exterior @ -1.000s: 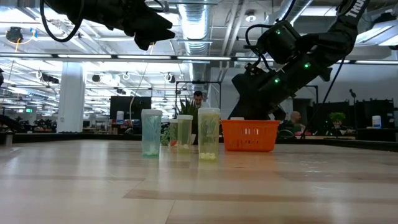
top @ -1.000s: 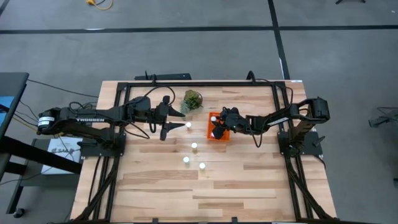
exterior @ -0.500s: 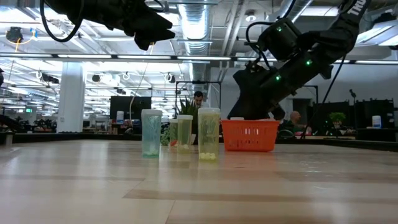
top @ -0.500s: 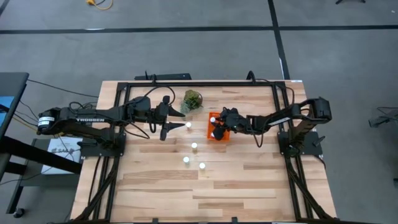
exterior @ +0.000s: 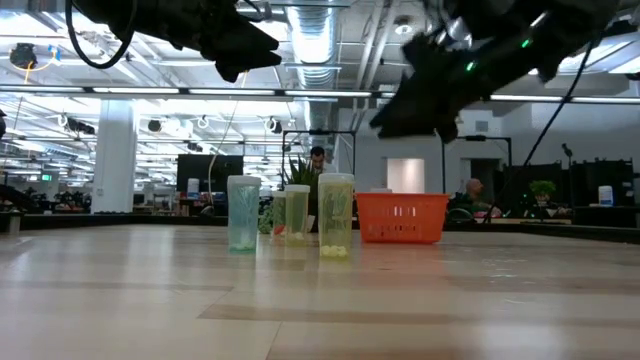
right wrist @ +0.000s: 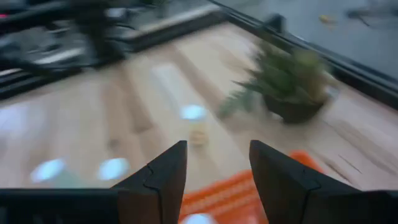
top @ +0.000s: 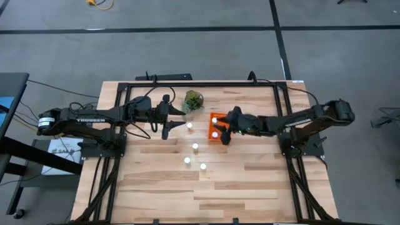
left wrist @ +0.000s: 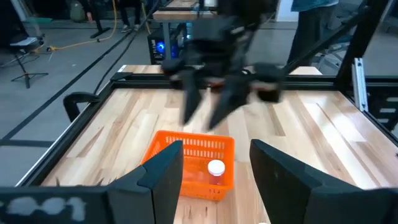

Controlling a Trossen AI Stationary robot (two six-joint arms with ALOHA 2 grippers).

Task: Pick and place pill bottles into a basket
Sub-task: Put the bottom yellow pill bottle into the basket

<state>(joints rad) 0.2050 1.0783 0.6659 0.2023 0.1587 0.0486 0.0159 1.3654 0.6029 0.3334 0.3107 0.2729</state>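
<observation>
The orange basket (top: pixel 210 129) stands mid-table with two white-capped pill bottles in it (top: pixel 214 123) (top: pixel 215 134); the left wrist view shows one cap (left wrist: pixel 216 167). Several more pill bottles stand upright on the table (top: pixel 189 125) (top: pixel 195 147) (top: pixel 186 160) (top: pixel 203 166), to the basket's left and near side. My right gripper (top: pixel 224 131) hovers open above the basket's right half (left wrist: pixel 207 109), nothing between its fingers (right wrist: pixel 217 168). My left gripper (top: pixel 172 122) waits open and raised left of the basket, pointing at it.
A green leafy plant (top: pixel 194 100) sits just beyond the basket toward the far edge. A black frame (top: pixel 200 83) borders the table. Bare wood lies toward the near edge. In the low view the bottles (exterior: pixel 335 215) stand left of the basket (exterior: pixel 402 217).
My right gripper has risen from inside the basket to well above it and drawn slightly toward the table's right edge, empty. A second bottle cap now shows in the basket where the gripper had been.
</observation>
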